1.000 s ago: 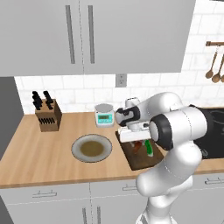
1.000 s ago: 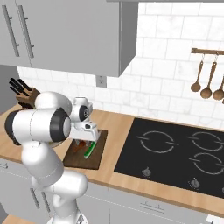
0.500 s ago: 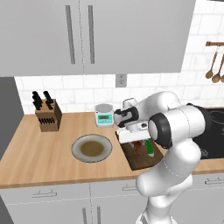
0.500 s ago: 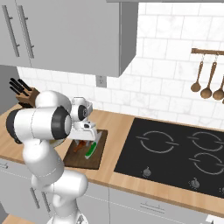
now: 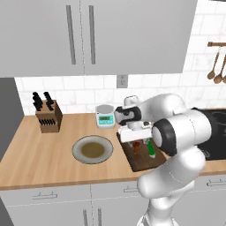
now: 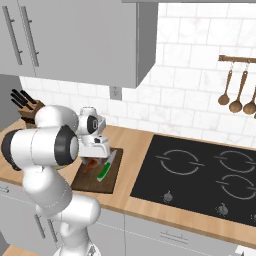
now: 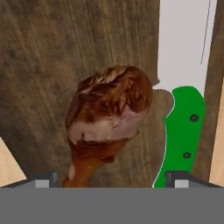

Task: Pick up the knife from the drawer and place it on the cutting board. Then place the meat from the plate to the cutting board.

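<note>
Reddish-brown meat (image 7: 109, 118) lies on the dark cutting board (image 7: 52, 52), centre of the hand view, with the gripper (image 7: 109, 177) above it.
Green-handled knife (image 7: 183, 131) lies on the board at right, so I judge the second step nearly done. Finger tips sit wide apart low in frame; I cannot tell whether they grip. Next: rise, move away. Farther left, the plate (image 5: 79, 145) sits bare.

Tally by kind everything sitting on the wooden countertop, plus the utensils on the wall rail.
Cutting board: 1
Green-handled knife: 1
Meat drumstick: 1
Plate: 1
Knife block: 1
Kitchen scale: 1
Hanging wooden utensils: 3
Total: 9
</note>
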You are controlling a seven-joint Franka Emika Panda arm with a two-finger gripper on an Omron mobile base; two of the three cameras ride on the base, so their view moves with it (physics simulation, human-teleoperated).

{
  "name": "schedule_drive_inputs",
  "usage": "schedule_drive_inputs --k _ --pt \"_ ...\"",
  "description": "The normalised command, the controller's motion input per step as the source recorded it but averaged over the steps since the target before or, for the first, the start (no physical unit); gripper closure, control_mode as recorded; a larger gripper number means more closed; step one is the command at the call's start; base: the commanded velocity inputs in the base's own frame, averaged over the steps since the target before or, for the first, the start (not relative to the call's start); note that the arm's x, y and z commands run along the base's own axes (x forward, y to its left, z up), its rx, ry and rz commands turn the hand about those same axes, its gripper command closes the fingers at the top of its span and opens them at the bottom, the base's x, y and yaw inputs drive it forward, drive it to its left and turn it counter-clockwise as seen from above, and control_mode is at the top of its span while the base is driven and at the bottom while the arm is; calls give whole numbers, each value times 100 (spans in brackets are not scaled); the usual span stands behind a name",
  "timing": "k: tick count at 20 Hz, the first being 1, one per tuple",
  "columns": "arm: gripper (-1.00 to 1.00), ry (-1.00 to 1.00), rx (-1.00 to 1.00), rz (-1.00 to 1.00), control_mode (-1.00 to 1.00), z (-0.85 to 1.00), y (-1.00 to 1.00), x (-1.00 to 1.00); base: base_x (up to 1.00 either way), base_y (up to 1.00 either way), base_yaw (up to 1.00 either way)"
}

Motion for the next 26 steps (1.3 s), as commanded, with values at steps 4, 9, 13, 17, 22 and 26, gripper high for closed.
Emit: schedule_drive_inputs --k 4,9,13,17,22,26 --pt "-100 -3 0 0 -100 41 0 -53 0 0 0" --pt "-100 -20 -1 0 -100 11 0 -65 0 0 0" --pt "-100 -28 0 0 -100 38 0 -67 0 0 0" --pt "-100 -26 0 0 -100 69 0 -71 0 0 0" --pt "-100 -23 0 0 -100 70 0 -79 0 0 0" --pt "-100 -21 0 0 -100 87 0 -65 0 0 0"
